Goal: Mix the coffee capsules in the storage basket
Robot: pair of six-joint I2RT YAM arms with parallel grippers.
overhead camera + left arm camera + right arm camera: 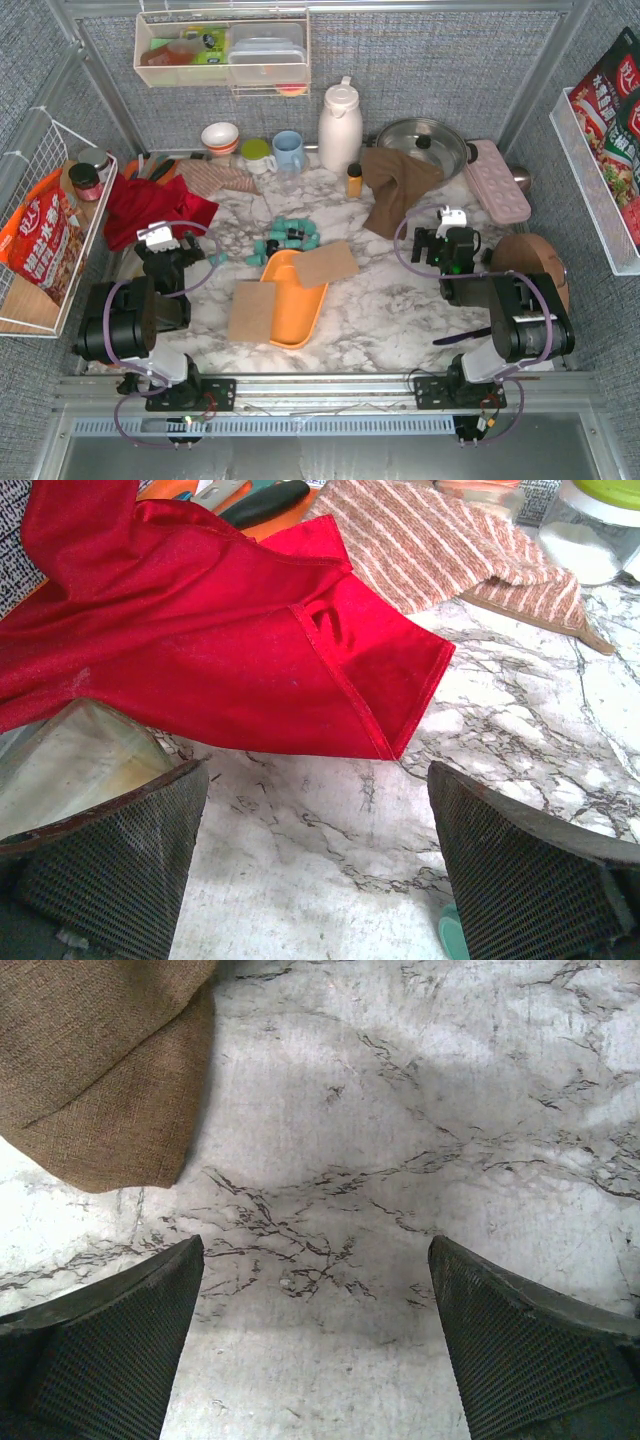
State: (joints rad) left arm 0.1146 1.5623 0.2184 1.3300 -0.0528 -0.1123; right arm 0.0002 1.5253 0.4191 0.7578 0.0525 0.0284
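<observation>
Left hand [320, 880] spread wide over bare tabletop [520, 710] by the red cloth [200, 630] at the left edge, right hand [315, 1350] spread too beside the brown cloth [90, 1060], orange storage basket [298, 310] mid-tabletop, teal coffee capsules [290, 235] clustered just beyond its far end

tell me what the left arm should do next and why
Probably swing the left end effector to its right, toward the coffee capsules. Its jaws stand open and empty, facing the red cloth. The capsules lie clustered on the marble just behind the storage basket, and none show inside it, so they likely need picking up first.
</observation>
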